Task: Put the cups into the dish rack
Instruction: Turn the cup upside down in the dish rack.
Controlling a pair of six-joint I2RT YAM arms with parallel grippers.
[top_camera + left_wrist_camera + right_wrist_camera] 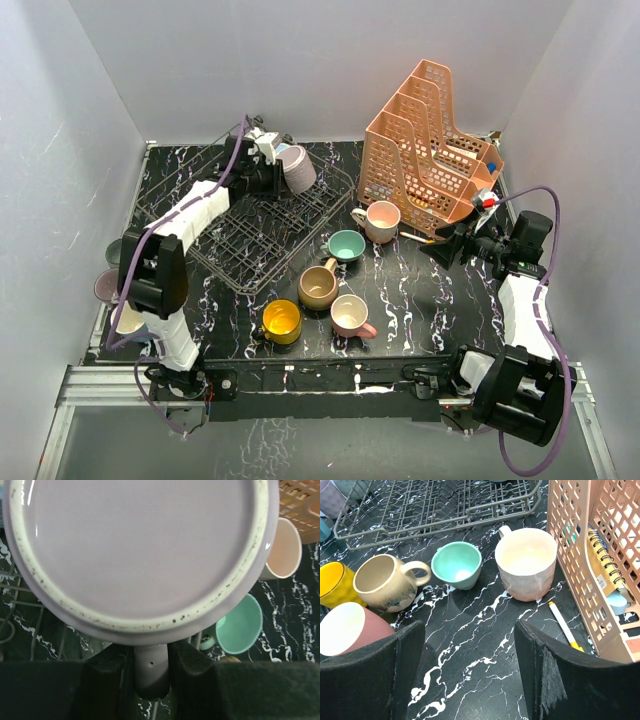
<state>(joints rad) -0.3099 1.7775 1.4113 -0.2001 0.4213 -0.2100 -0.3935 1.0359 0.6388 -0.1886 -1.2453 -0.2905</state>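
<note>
Shut in on three sides by plain pale walls (300,60). Underneath, a glossy black table (420,310) veined with white.

At the back right of it, an orange perforated organizer (425,150), stepped in tiers. At the back left, the dark grey wire dish rack (255,235), lying flat, one corner toward the middle of the table.

Over the rack's back right part, a lilac cup (140,545) held by the left end effector (151,662), closed on the handle with a dark finger on each side. Tipped well off upright: base turned to the wrist camera, mouth facing away, long axis running out along the end effector's reach. Cannot tell whether it touches the wires.

Lower right, the right end effector (468,635), jaws spread wide with nothing between them, hanging over bare table just right of the standing cups and aimed toward them.

Between rack and organizer, five cups upright, mouths up:
- cream cup (382,220), nearest the organizer, handle to the left
- teal cup (346,245), just in front of it, beside the rack's corner
- tan cup (318,287), handle toward the teal one
- pink cup (350,315), handle to the near right
- yellow cup (281,321), farthest left, near the table's front edge

By the organizer's foot, flat on the table, a white marker (562,625) with a yellow end.
</note>
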